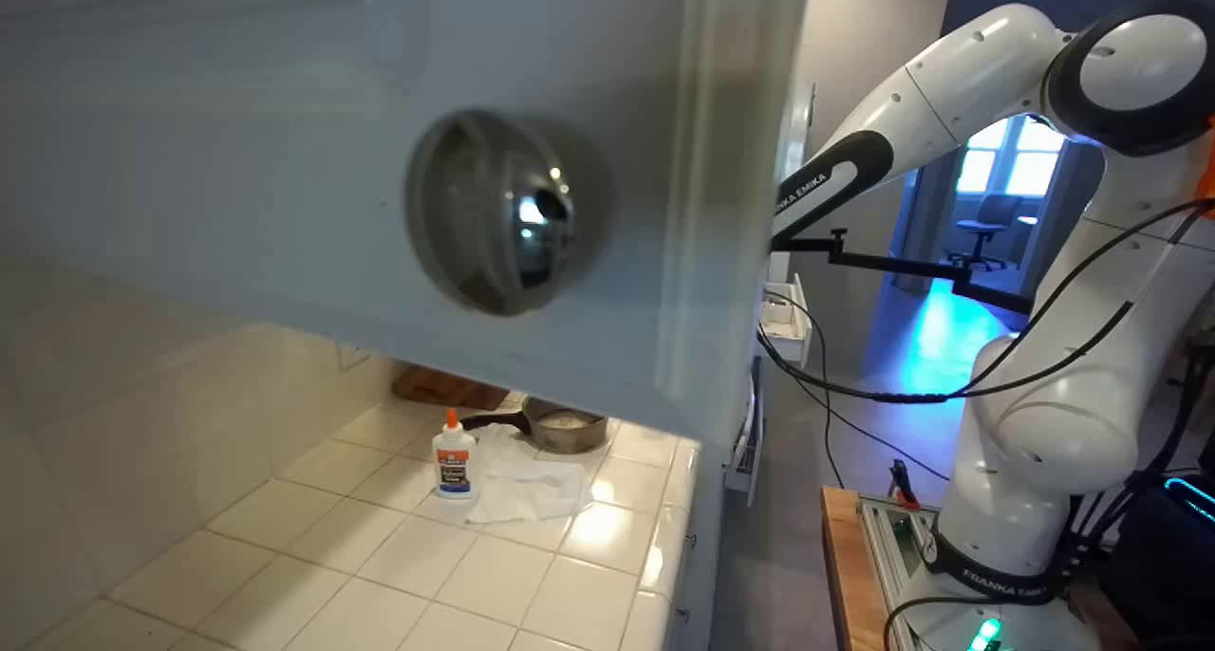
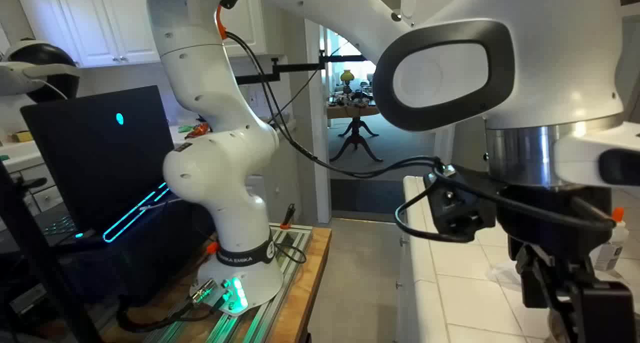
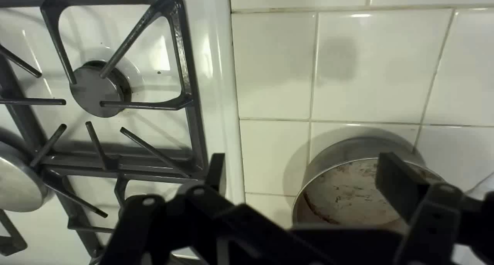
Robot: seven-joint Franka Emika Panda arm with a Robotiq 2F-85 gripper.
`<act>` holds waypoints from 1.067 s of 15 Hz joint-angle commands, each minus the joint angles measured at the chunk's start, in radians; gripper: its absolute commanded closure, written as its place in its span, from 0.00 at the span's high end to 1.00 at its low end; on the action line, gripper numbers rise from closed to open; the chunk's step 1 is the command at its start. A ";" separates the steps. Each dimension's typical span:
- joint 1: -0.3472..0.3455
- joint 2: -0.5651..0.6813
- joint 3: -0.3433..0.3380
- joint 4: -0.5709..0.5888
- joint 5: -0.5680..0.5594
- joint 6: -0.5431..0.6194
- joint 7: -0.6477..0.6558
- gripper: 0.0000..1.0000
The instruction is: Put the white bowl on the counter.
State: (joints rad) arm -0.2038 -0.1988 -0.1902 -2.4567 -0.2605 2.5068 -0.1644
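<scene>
The white bowl does not show in any view; it is hidden or out of view. The counter of square off-white tiles shows in both exterior views (image 1: 380,575) (image 2: 475,303) and in the wrist view (image 3: 276,64). My gripper (image 3: 305,176) is open in the wrist view, with nothing between its fingers. It is above the counter's edge beside the stove, its right finger over the dark pan (image 3: 347,195). In an exterior view the gripper (image 2: 570,303) points down over the counter, its lower end near the frame edge. In an exterior view the cabinet door hides it.
A pale grey cabinet door (image 1: 285,176) with a shiny round knob (image 1: 489,214) hangs across an exterior view. A glue bottle (image 1: 454,466), white cloth (image 1: 536,490), the pan (image 1: 570,433) and wooden board (image 1: 441,387) are on the counter. A stove grate (image 3: 189,83) bears a metal pot (image 3: 17,180).
</scene>
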 commanded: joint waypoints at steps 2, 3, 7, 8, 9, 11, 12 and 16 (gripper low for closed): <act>-0.001 0.000 0.001 0.001 0.001 -0.002 -0.001 1.00; -0.001 0.000 0.001 0.001 0.001 -0.002 -0.001 1.00; -0.001 0.000 0.001 0.001 0.001 -0.002 -0.001 1.00; -0.001 0.000 0.001 0.001 0.001 -0.002 -0.001 1.00; -0.004 -0.010 0.006 -0.010 -0.022 0.027 0.009 1.00; -0.005 -0.050 0.018 -0.045 -0.079 0.117 -0.011 1.00; -0.004 -0.070 0.027 -0.054 -0.105 0.145 -0.014 1.00; -0.006 -0.127 0.052 -0.082 -0.189 0.281 -0.031 1.00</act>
State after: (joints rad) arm -0.2023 -0.2484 -0.1536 -2.4803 -0.3884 2.6962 -0.1723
